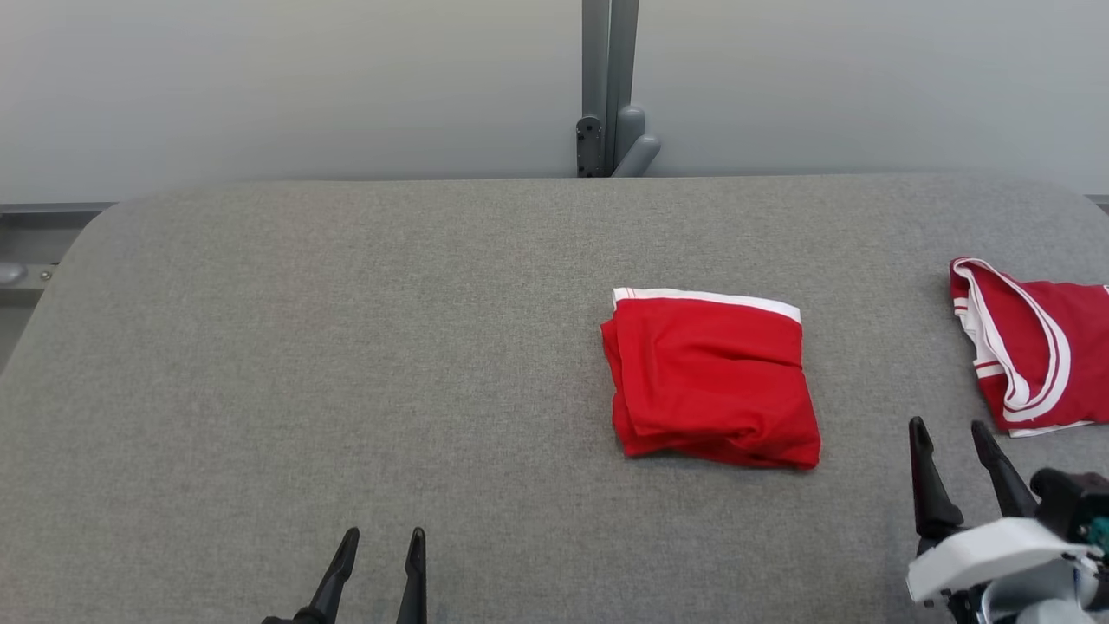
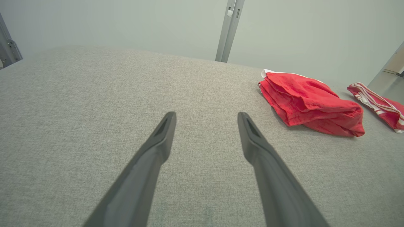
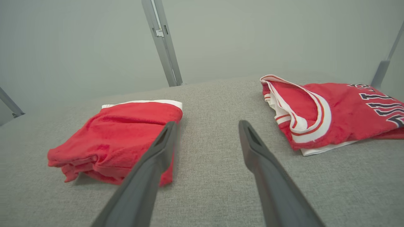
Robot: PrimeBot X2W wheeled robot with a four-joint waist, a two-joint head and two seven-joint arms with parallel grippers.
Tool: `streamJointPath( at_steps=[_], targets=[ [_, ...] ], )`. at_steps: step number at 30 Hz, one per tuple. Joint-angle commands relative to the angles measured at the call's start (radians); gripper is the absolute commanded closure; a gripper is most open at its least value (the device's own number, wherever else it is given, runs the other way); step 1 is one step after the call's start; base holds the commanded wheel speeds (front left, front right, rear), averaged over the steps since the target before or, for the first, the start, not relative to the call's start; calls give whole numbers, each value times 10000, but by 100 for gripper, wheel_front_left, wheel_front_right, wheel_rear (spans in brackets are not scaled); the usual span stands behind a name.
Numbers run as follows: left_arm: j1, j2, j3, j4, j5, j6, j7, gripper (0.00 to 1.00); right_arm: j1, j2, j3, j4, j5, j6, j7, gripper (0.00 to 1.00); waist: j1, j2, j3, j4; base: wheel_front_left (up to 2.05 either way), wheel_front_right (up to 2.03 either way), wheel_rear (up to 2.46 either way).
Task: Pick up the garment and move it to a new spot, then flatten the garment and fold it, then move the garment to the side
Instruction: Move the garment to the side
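Note:
A red garment (image 1: 712,381) with a white band along its far edge lies folded into a thick square right of the table's middle; it shows too in the left wrist view (image 2: 311,102) and the right wrist view (image 3: 116,138). My left gripper (image 1: 384,536) stands open and empty at the near edge, well to the garment's left, over bare cloth (image 2: 206,115). My right gripper (image 1: 948,426) is open and empty too, hovering near the front right, between the folded garment and a red jersey (image 1: 1035,347); its fingers frame bare table (image 3: 206,123).
The red jersey (image 3: 334,110) with white trim and dark lettering lies folded at the table's right edge. The grey padded table (image 1: 346,303) has wide free room on its left half. A grey metal post (image 1: 609,87) stands behind the far edge, before a pale wall.

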Motion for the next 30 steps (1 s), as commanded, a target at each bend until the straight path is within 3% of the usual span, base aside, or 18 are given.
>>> streamJointPath(
  at_steps=[1,7,13,23,30],
  targets=[
    [17,1,53,-24,78,-65,-22,0,-404,-118,183,11,281,2,287,0,0,0,113,46,0,0,0],
    [-301,-21,68,-25,103,-158,-23,0,-2018,-379,755,406,1274,0,2809,0,0,0,638,158,0,0,0],
    [-642,-31,-57,66,114,-245,-22,0,-3216,-269,633,1329,1584,2,4221,0,0,0,1098,379,0,0,0],
    [-1128,-35,-340,155,-164,-129,-23,0,-4484,-73,392,3231,2642,2,5351,0,0,0,1529,882,0,0,0],
    [-1200,-36,-375,209,-209,-91,-22,0,-4733,-181,438,3903,3313,2,5951,0,0,0,1577,988,0,0,0]
  ],
)
